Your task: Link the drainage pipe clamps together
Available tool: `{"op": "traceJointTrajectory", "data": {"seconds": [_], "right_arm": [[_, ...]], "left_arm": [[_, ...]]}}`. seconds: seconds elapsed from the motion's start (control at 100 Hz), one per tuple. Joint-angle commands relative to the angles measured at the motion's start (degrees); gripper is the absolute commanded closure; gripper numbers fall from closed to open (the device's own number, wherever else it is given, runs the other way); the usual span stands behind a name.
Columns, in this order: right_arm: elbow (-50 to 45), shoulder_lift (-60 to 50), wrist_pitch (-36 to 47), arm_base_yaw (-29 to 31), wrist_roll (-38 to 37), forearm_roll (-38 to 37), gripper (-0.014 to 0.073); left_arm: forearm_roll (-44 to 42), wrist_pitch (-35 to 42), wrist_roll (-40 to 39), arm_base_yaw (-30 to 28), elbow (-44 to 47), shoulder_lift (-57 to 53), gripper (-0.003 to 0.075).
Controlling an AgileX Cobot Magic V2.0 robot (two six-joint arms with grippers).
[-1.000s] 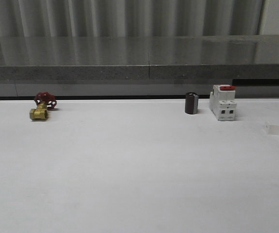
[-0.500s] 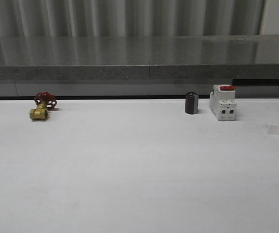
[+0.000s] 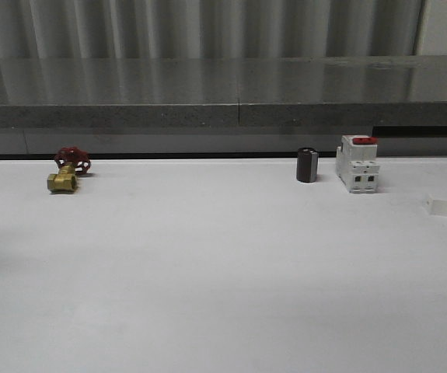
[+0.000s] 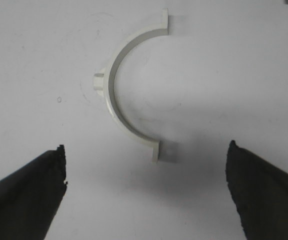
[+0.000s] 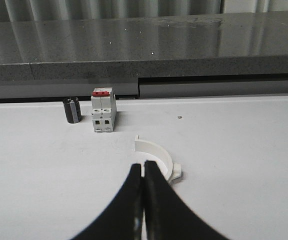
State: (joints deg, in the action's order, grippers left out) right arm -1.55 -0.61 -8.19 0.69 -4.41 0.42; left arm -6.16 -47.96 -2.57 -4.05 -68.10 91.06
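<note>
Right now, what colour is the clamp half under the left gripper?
White, off-white in this light. The clamp half shows best in the left wrist view.

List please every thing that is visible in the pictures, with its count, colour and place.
drainage pipe clamp half: one, white, lying flat on the table under the left gripper
drainage pipe clamp half: one, white, on the table just beyond the right gripper
breaker: one, white with a red switch, far right of the table
small cylinder: one, dark, just left of the breaker
valve: one, brass with a red handwheel, far left
table: one, white
left gripper: black fingers, open
right gripper: black fingers, shut, empty
</note>
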Motion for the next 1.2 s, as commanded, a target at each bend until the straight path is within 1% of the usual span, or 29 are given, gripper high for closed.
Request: {"op": "traceJointTrajectory", "data": {"seconds": [0.0, 0.07, 0.18, 0.34, 0.81, 1.19], "right_arm": [[0.9, -1.15, 4.88, 0.24, 0.35, 0.08, 0.0711], [0.9, -1.15, 4.88, 0.24, 0.35, 0.08, 0.0711], [0.9, -1.15, 4.88, 0.24, 0.35, 0.08, 0.0711], [0.9, -1.15, 4.88, 0.24, 0.35, 0.08, 0.0711], [0.9, -1.15, 4.88, 0.24, 0.35, 0.08, 0.0711], [0.9, -1.15, 4.88, 0.24, 0.35, 0.08, 0.0711]], "left_arm": [[4.55, 1.1, 5.86, -2.08, -5.38, 3.41, 0.0101], [7.07, 0.18, 8.82, -3.75, -8.19, 7.53, 0.0101], [7.26, -0.65, 9.51, -5.89, -11.33, 12.16, 0.0101], [7.37, 0.65, 11.77, -7.7, -11.99, 14.77, 0.0102], [7.97, 7.58, 12.19, -8.94, -11.99, 19.87, 0.0102], [8.7, 9.13, 12.22, -8.94, -11.99, 23.07, 0.0102]]}}
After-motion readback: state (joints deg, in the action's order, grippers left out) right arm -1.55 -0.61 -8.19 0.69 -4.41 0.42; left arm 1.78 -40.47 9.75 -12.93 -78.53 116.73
